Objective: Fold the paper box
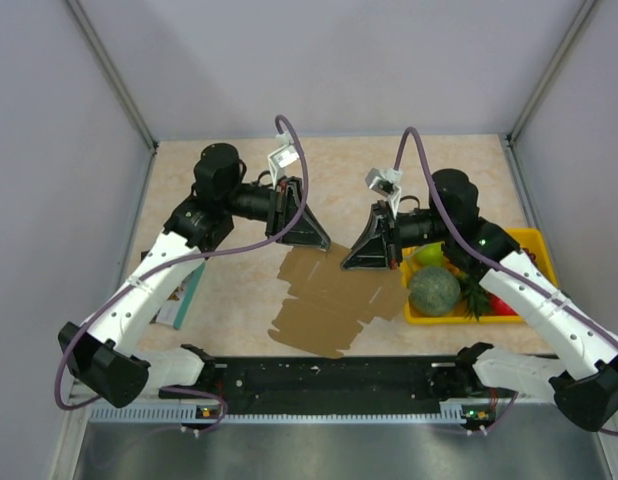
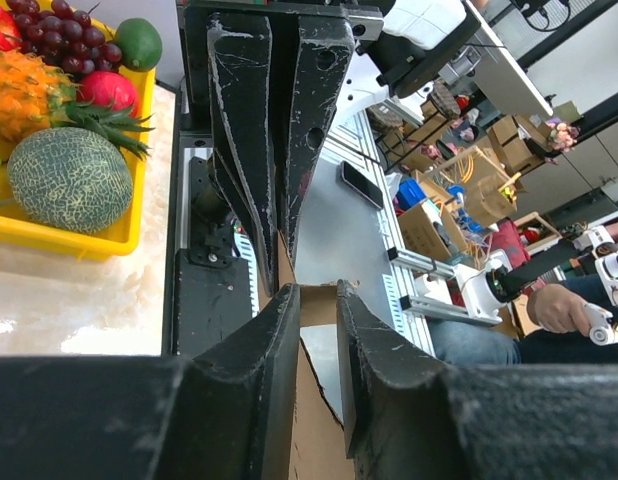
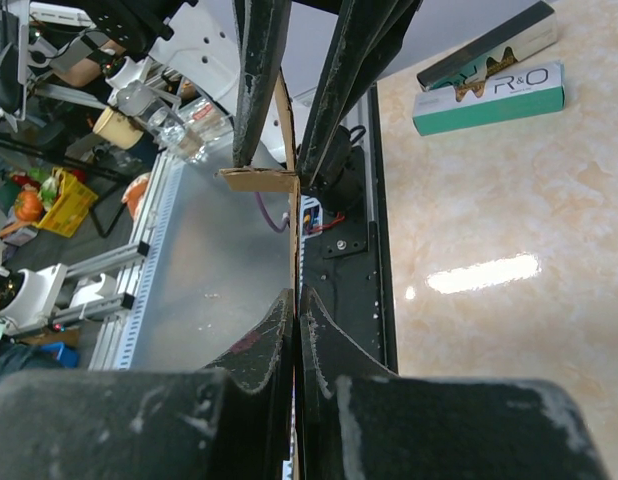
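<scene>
From above, the flat brown die-cut cardboard paper box (image 1: pixel 329 300) hangs well above the table, at six o'clock from both grippers. The left gripper (image 1: pixel 323 243) and right gripper (image 1: pixel 348 262) meet nose to nose at its far edge, both arms bent inward. If they pull apart, I reckon the thin sheet could tear.

In the left wrist view, its jaws stand slightly apart with cardboard between them. I cannot tell whether they grip, so the flap may slip.

The right wrist view shows its jaws pressed onto the sheet's edge. A teal-and-white packet (image 3: pixel 489 98) lies at two o'clock, well apart.
</scene>
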Available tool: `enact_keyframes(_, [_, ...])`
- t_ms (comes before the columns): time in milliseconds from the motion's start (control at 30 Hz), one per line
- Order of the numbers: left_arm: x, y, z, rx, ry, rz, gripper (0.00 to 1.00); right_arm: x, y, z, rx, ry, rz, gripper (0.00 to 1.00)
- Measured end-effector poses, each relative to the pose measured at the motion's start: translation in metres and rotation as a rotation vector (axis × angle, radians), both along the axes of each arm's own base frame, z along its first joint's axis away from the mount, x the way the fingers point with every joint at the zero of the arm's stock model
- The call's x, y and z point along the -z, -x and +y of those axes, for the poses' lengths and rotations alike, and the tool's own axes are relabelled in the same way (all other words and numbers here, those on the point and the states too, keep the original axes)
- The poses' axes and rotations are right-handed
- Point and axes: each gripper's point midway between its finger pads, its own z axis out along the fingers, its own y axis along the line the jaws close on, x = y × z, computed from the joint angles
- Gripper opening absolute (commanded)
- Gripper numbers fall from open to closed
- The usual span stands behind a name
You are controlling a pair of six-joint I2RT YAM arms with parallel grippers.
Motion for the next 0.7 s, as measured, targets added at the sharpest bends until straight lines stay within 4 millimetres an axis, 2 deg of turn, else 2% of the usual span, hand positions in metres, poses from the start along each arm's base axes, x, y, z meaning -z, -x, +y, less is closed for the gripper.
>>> enact_keyframes(200, [0.001, 0.002, -0.001, 0.009, -0.01, -0.011, 0.24, 0.0, 0.001, 0.0, -0.007, -0.001, 0.002, 0.0])
enact_keyframes(367, [0.004, 0.007, -0.005, 0.028, -0.012, -0.031, 0.34, -0.001, 0.004, 0.0, -0.017, -0.003, 0.01, 0.0])
enact_keyframes(467, [0.009, 0.013, -0.007, 0.045, -0.022, -0.034, 0.37, -0.004, 0.005, 0.002, -0.021, -0.012, 0.008, 0.0])
enact_keyframes(700, [0.013, 0.015, -0.006, 0.046, -0.04, -0.05, 0.2, -0.007, 0.007, 0.004, -0.024, -0.019, 0.012, 0.0])
